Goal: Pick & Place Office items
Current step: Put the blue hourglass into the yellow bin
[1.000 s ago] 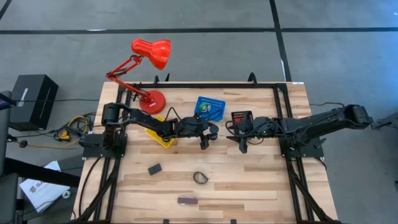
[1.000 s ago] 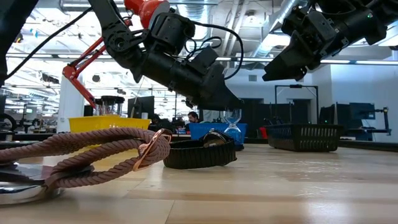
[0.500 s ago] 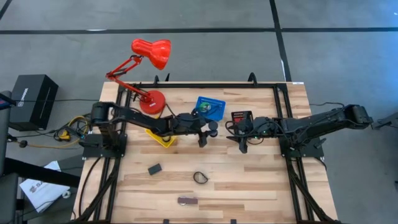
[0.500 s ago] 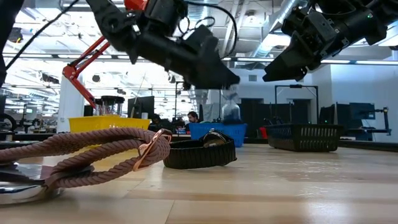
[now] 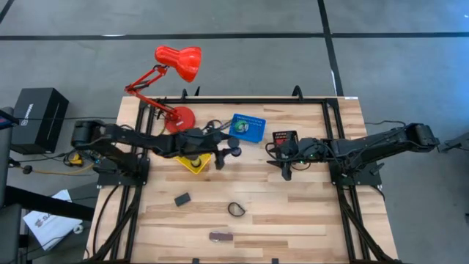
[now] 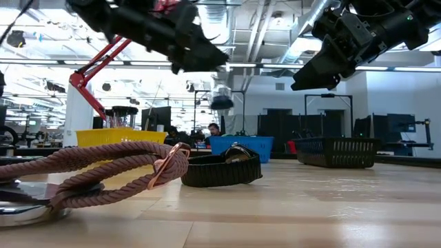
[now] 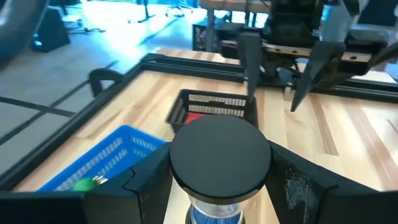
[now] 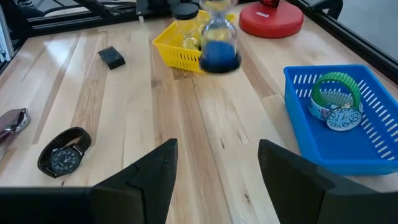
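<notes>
My left gripper (image 5: 229, 157) is shut on an hourglass (image 7: 219, 157) with black round caps and blue sand, in the air beside the yellow basket (image 5: 192, 162). In the right wrist view the hourglass (image 8: 217, 38) shows blurred above that basket's corner. My right gripper (image 5: 286, 173) hangs open over the table's middle right, with nothing between its fingers. A black block (image 5: 182, 199), a black wristwatch (image 5: 236, 209) and a brownish strap (image 5: 220, 236) lie flat on the near part of the table. My left gripper pinches the hourglass at its upper end, one finger (image 7: 148, 186) on each side just under the top cap (image 7: 221, 152). The fingers come nearly level from the table's left, slanting a little down. The hourglass stands upright, its lower part (image 6: 222, 102) hanging clear of the table.
A blue basket (image 5: 248, 126) holding a green piece stands at the far middle, with a black basket (image 5: 284, 137) holding something red to its right. A red desk lamp (image 5: 176, 88) stands at the far left. Bare wood lies between the baskets and the near items.
My left gripper has risen and drawn back toward the table's left edge, still shut on the hourglass. The hourglass, which stood on the table near the blue basket, is now lifted clear and upright next to the yellow basket.
</notes>
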`<action>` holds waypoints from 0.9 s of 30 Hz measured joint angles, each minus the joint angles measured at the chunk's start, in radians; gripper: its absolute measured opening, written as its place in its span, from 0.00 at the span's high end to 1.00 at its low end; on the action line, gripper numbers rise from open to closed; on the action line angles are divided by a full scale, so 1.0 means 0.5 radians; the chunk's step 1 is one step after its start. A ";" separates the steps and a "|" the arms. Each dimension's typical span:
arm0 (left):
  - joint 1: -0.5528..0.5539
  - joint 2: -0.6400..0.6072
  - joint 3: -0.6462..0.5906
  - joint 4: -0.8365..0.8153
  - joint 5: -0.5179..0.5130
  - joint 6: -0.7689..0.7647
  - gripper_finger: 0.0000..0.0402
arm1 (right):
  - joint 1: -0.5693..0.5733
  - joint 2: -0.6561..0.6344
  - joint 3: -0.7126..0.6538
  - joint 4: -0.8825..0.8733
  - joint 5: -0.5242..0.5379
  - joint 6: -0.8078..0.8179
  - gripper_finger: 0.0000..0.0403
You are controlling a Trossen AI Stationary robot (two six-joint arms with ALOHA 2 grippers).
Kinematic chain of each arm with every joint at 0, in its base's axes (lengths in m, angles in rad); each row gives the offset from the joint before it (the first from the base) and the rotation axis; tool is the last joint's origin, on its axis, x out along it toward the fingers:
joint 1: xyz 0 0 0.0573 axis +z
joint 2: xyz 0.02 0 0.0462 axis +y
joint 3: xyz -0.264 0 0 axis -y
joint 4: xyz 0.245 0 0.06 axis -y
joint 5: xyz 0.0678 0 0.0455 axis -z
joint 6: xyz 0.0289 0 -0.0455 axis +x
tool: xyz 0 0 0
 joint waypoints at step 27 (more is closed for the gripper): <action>0.002 -0.716 -0.680 -0.030 -0.306 -0.148 0.46 | 0.000 0.000 0.000 0.000 0.000 -0.001 0.47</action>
